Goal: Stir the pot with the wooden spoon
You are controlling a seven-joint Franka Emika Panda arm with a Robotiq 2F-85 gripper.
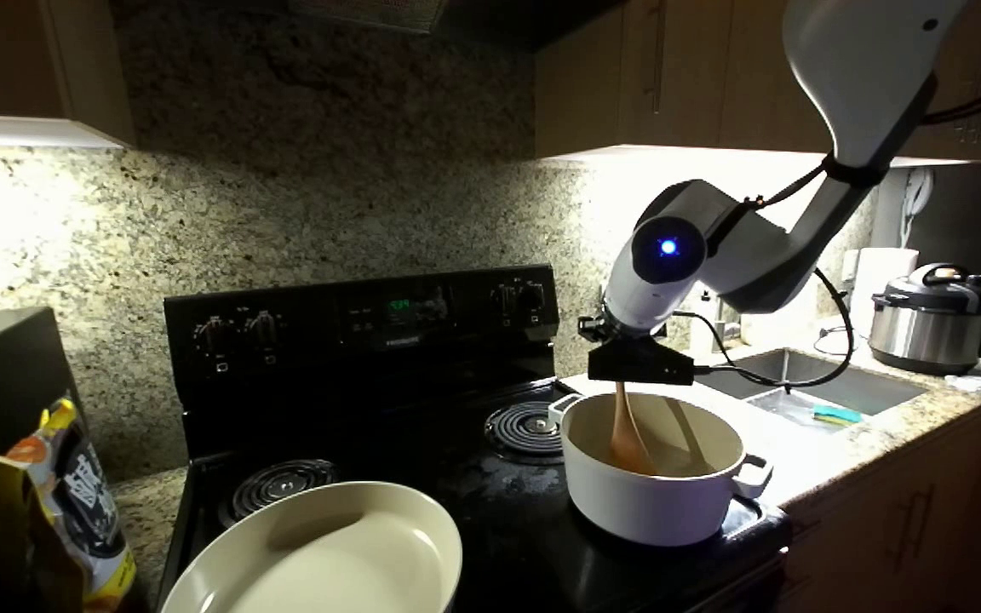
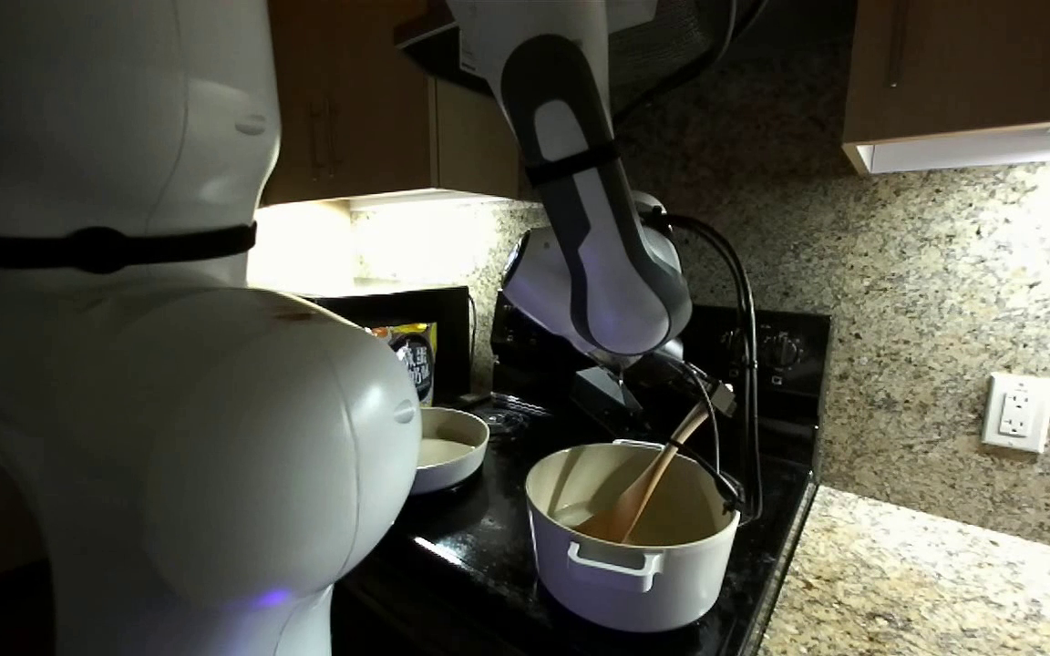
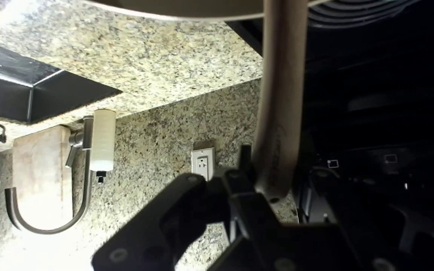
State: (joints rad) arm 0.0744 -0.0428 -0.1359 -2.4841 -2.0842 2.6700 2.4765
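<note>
- Black coil-burner stove [image 1: 507,549]: carries large cream oval dish [image 1: 337,553]
- Wide round white two-handled pot [image 1: 648,511]: also on stove, apart from dish
- Slim light-brown wooden spoon [image 1: 630,443]: tilted, bowl end down inside pot, handle up above rim
- Jaws: clamped on spoon handle, near its top

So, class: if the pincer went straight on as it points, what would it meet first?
Beyond the wooden spoon it holds, the pincer would probably meet the granite backsplash or the black control panel; depth leaves which unclear.
</note>
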